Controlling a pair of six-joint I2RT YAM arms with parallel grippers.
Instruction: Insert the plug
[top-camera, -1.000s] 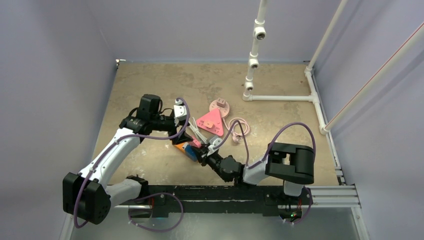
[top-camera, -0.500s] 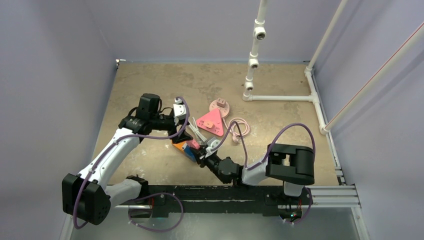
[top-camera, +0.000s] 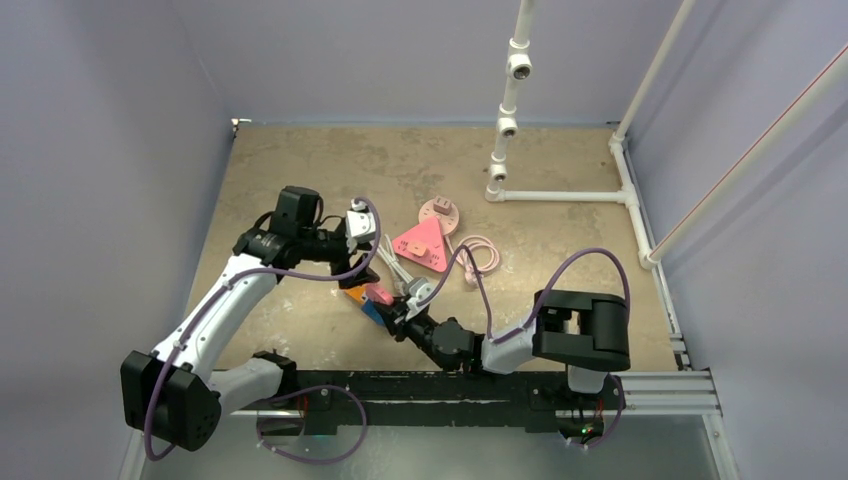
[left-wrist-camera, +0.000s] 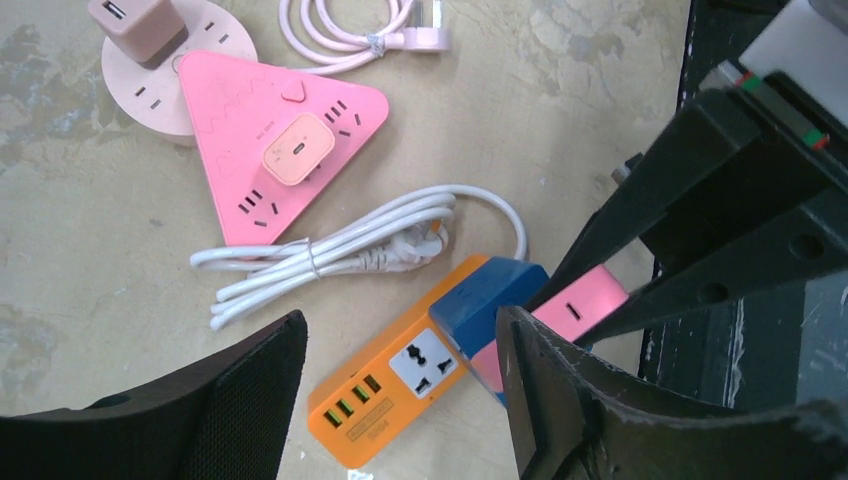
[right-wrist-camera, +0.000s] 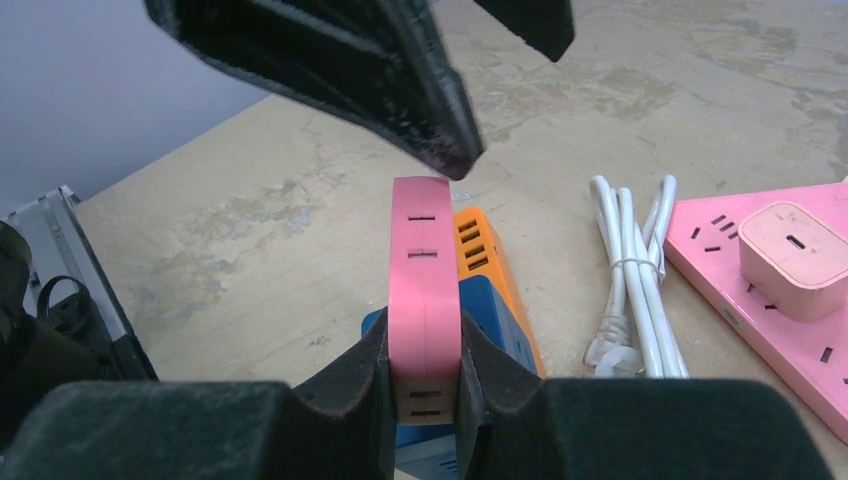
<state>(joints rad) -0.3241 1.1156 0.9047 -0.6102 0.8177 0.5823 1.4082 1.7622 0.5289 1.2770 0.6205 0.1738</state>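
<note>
top view: right hand (top-camera: 398, 308) reaches in low from the near edge, clamped on a flat pink adapter (top-camera: 380, 294) right at the blue end of the orange power strip (top-camera: 353, 292), mid table (top-camera: 300, 170). left hand (top-camera: 363, 274) hangs just over the strip, jaws apart, nothing in them. bundled white cable (top-camera: 394, 268) lies just beside, with a pink triangular strip (top-camera: 420, 243) and a round pink strip (top-camera: 440, 212) further back

left wrist view: between its own spread fingers (left-wrist-camera: 230, 400) you see the orange strip's socket and usb ports, and the pink adapter on edge at the blue end, pinched by the other arm's black fingers. can't tell if it's seated

right wrist view: foam pads (right-wrist-camera: 350, 390) squeeze the adapter's flat faces. it stands upright, slots along its narrow edge, orange strip behind
</note>
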